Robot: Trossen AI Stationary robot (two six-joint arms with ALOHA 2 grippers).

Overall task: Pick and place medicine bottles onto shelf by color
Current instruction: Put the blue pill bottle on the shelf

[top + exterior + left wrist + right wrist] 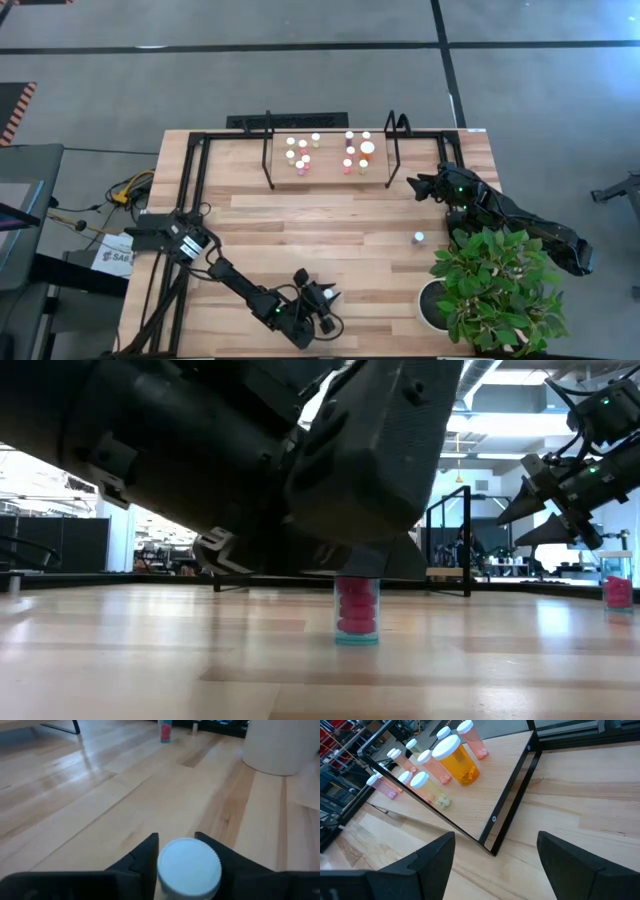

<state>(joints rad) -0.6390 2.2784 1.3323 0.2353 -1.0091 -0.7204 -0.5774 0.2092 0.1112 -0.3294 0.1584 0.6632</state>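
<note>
Pink-filled, white-capped bottle stands on the tabletop at its near edge, clamped between the left gripper fingers, while the right gripper, fingers wide apart, hovers beside the shelf that carries the other bottles.

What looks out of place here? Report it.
Nothing is spilled or toppled. Two bottles sit off the shelf: one stands alone on the table near the plant, another is between the left gripper's jaws.

grey floor with dark seams, plank tabletop, bright ceiling lights.
</note>
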